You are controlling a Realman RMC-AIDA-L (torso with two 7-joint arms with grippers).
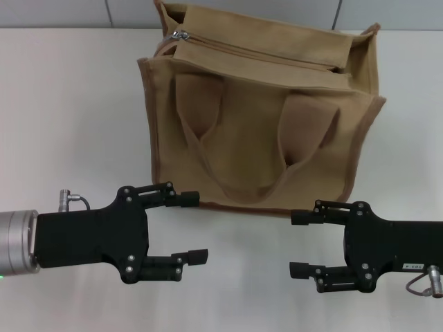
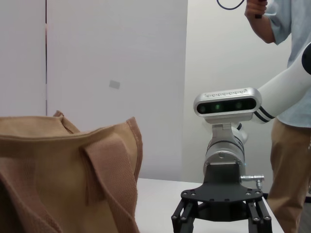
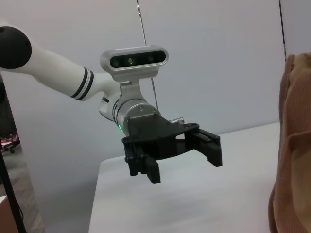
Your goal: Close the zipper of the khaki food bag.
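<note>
Looks like a robotics lab: bare white table [image 1: 76,124] against plain pale partition walls [image 2: 116,58], a person [image 2: 291,97] in khaki trousers standing beside the table.

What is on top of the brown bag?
On the khaki food bag runs the zipper, its silver pull at one end. Whatever's inside is covered. Both pincers, left and right, wait open.

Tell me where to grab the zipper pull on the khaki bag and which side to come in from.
Grip the small silver pull tab at the left end of the zipper, pinching it from above; it lies on the top panel of the khaki food bag. The open left pincer is on that side; the open right pincer is farther away.
</note>
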